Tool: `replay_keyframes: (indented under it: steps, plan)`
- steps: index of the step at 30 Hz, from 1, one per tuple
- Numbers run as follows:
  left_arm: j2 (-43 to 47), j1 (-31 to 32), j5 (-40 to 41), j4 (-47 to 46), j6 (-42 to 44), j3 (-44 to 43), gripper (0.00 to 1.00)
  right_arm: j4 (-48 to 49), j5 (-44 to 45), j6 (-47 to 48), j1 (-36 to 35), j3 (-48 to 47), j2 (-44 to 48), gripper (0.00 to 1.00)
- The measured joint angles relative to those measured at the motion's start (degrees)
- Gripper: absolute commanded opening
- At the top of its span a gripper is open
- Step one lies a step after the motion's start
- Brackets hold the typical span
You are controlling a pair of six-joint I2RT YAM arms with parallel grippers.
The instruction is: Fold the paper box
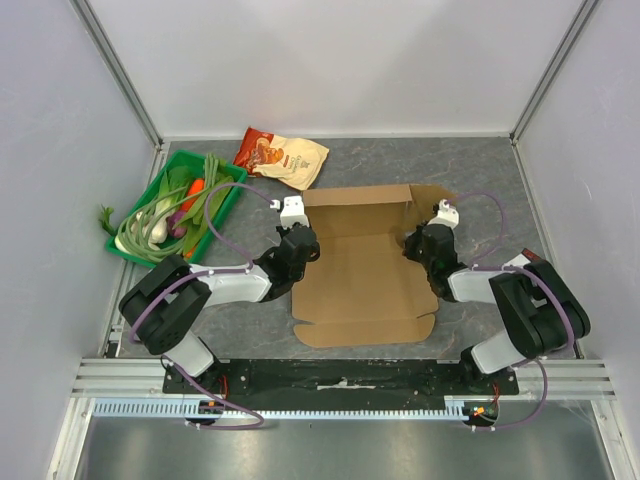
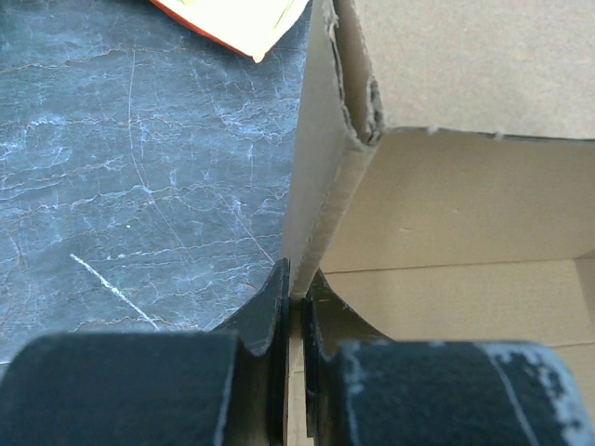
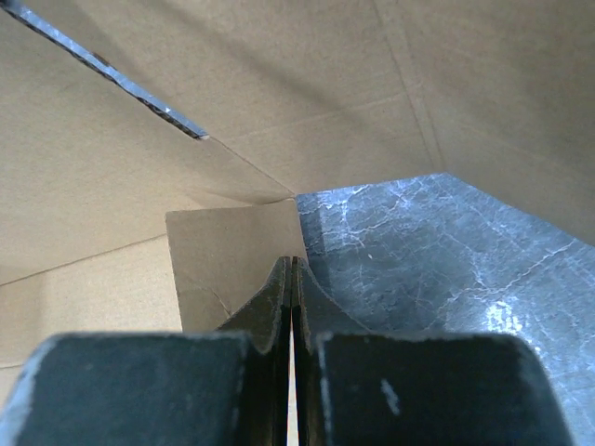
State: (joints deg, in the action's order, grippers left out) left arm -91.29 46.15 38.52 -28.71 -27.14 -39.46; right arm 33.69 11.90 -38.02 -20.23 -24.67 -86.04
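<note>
Black fingers (image 2: 275,307) of the left gripper (image 2: 296,288) were squeezed almost closed on the thin left wall (image 2: 316,186) of the paper box (image 1: 365,280). That wall stood up on its edge between them. The right gripper (image 3: 291,279) was at the right side of the paper box, with its fingers pressed tight together. A small flap (image 3: 232,260) stood just past their tips, but I could not tell if any card was caught between them.

The paper box lay open on the dark tabletop (image 1: 480,190), between the two grippers. Its far wall (image 1: 355,197) was lifted up and its near part was flat. A snack bag (image 1: 285,155) lay past the far left corner of the paper box, and a green tray (image 1: 236,196) of vegetables sat off to its left.

I think the brown card was very light and thin. It looked stiff on the flat parts and ready to bend along the creases. One top corner (image 2: 372,102) looked a bit crushed, so a hard squeeze could hurt it. Good places to hold looked like the side walls, low down near the crease, one on each side.
</note>
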Motion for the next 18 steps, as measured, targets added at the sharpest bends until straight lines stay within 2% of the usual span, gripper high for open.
replay_keyframes:
  steps: [11, 18]
  plan:
    - [0.59, 0.11, 0.55, -0.04, 0.02, 0.7, 0.02, 7.39, -0.83, -9.6, -0.17, 2.56, -5.84, 0.0]
    - [1.53, 0.11, 0.96, -0.11, 0.04, 1.73, 0.02, 6.43, -1.11, -10.88, -0.74, 3.06, -4.74, 0.0]
